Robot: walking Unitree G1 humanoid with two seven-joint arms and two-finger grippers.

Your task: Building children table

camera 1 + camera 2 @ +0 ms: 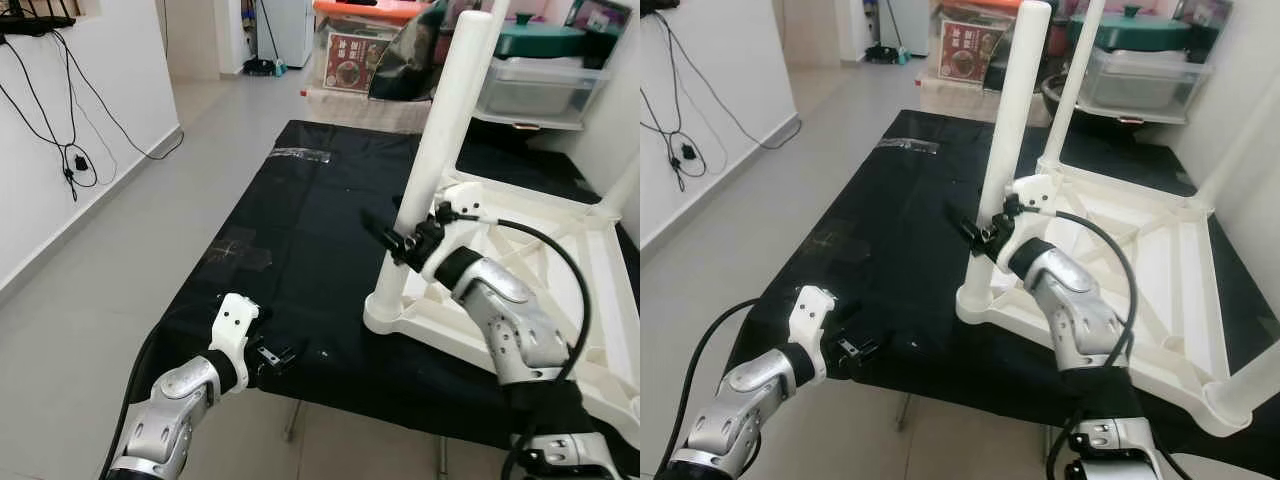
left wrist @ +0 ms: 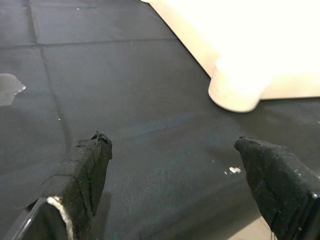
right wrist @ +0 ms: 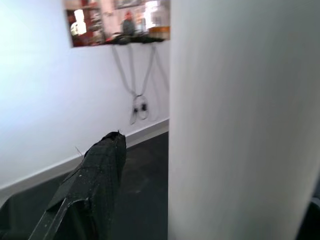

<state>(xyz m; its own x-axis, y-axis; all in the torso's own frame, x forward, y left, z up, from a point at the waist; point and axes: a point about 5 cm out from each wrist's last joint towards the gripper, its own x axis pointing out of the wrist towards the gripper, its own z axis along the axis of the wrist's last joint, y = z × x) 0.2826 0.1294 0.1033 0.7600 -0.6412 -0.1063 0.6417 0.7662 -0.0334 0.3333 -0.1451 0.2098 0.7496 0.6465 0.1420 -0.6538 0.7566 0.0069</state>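
**Table upside down, leg up**

Lying inverted on black mat: table, legs skyward. Nearest leg upright, slight tilt, R gripper low at it, still open. L gripper spread wide, empty, at mat edge.

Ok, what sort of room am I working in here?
Probably a lived-in home, a hallway or living area: tiled floor, stacked plastic storage boxes at the back, and a black-covered work table carrying an upturned white children's table.

Black-covered table holds the upside-down white kids' table on its right side, plus tape patches left and far.
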